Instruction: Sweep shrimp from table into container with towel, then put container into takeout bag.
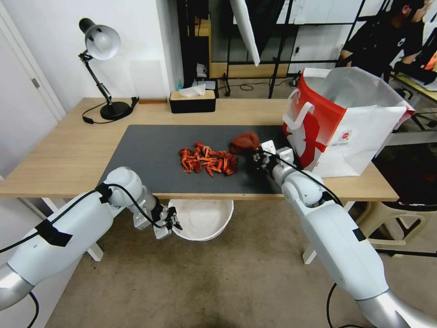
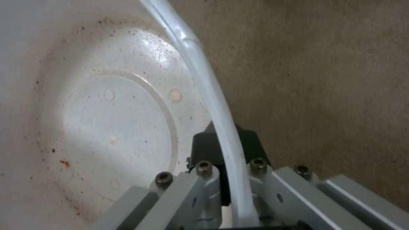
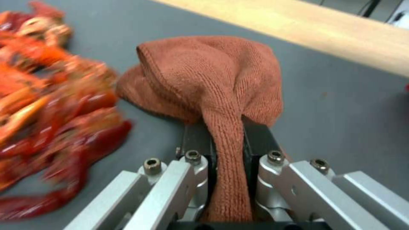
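— Rust-red cloth, is that the towel [image 3: 213, 83]? Where is it?

— Yes. It lies bunched on the dark grey mat [image 1: 150, 155], and the right gripper [image 1: 255, 159] has its fingers [image 3: 260, 140] clamped on a fold of it. It sits just beside the right end of the shrimp [image 1: 208, 160].

— And the shrimp?

— One loose red-orange pile near the middle of the mat, close to the front edge of the light-wood worktop [image 1: 63, 150].

— What is the left arm doing?

— The left gripper [image 1: 170, 223] holds the white container [image 1: 202, 221] below the worktop's front edge, under the pile. Its fingers [image 2: 209, 147] pinch the thin rim, one inside the wall and one outside. The tub's inside is bare apart from small reddish specks.

— The takeout bag?

— The takeout bag [image 1: 359, 136] stands upright and open at the right end of the worktop, red panel facing the mat, right of the towel.

— Anything else up there?

— A black tissue box [image 1: 192, 101] and a desk lamp [image 1: 102, 54] along the far edge.
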Controlling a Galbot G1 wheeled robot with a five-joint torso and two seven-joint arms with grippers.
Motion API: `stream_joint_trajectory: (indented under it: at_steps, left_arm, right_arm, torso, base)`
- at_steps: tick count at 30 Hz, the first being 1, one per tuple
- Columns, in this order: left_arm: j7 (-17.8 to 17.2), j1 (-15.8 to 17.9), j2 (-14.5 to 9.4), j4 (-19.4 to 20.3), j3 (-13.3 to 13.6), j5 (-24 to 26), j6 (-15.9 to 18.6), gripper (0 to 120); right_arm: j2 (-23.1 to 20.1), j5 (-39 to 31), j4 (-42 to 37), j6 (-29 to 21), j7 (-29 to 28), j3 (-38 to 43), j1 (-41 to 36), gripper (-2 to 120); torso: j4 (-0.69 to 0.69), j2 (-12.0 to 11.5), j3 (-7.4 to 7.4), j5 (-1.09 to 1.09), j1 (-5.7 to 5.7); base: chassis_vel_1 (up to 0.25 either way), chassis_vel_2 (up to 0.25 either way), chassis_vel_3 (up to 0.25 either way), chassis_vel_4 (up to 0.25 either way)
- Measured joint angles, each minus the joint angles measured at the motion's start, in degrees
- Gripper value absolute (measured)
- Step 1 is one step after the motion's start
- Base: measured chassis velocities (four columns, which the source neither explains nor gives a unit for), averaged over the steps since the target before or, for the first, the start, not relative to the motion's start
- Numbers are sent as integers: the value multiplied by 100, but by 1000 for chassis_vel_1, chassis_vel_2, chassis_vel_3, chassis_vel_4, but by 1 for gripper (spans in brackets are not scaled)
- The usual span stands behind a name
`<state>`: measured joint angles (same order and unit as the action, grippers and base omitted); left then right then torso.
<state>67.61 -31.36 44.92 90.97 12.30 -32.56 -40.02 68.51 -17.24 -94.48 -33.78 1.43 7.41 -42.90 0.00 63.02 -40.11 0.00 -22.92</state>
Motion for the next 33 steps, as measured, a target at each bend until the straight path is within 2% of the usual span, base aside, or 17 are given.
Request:
stream_joint_trajectory:
  at_steps: [10,28,33]
  left_arm:
    - [-20,-17,-3,-18,-31,62,16,0]
    - [2,-12,-66,-98,-94,235,102,0]
    - [7,-19,-85,-94,-113,244,104,0]
  right_arm:
    - [27,-5,-389,-119,-98,-334,-319,8]
    - [247,-31,-1107,-635,-1154,-916,-745,8]
    - [284,-33,-1208,-707,-1288,-1028,-801,8]
  torso:
    - [-1,0,1,-1,1]
    - [-1,1,1,0,1]
    - [0,1,1,0,1]
  base:
    - [0,0,0,0]
    - [0,0,0,0]
    - [0,0,0,0]
